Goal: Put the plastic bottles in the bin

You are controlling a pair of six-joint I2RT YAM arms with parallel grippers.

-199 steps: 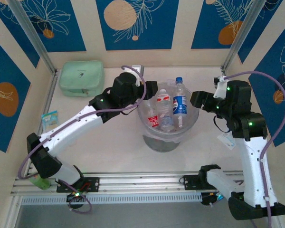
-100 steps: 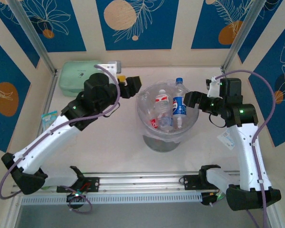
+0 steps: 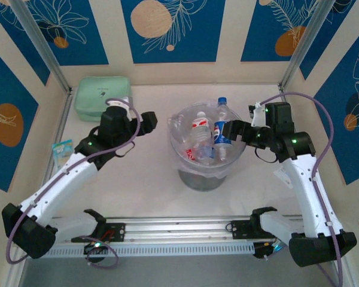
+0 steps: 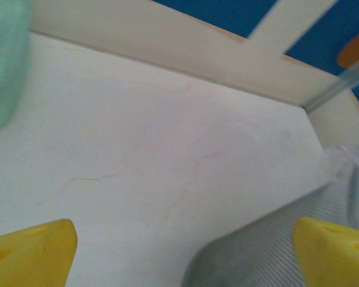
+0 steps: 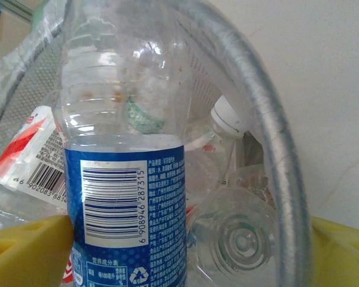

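Observation:
The bin (image 3: 207, 173), a round translucent grey bucket with a clear liner, stands mid-table and holds several plastic bottles. A blue-labelled bottle (image 3: 222, 133) with a blue cap stands upright by the right rim, and a red-labelled one (image 3: 198, 128) lies beside it. My right gripper (image 3: 228, 129) is open at that rim. In the right wrist view its jaws (image 5: 182, 260) straddle the blue-labelled bottle (image 5: 128, 197) and the bin rim (image 5: 269, 137); the bottle rests against one fingertip (image 5: 24, 251). My left gripper (image 3: 148, 122) is open left of the bin, nothing between its fingertips (image 4: 30, 257).
A mint-green pouch (image 3: 103, 97) lies at the back left, its edge (image 4: 3, 66) in the left wrist view. A small light-blue packet (image 3: 63, 149) sits by the left frame rail. A white tag (image 3: 285, 177) lies under the right arm. The bin wall (image 4: 275, 251) is near the left gripper.
The left arm has drawn back from the bin rim to the left and its jaws have widened. The right gripper has moved left to the bin's right rim, around the blue-labelled bottle.

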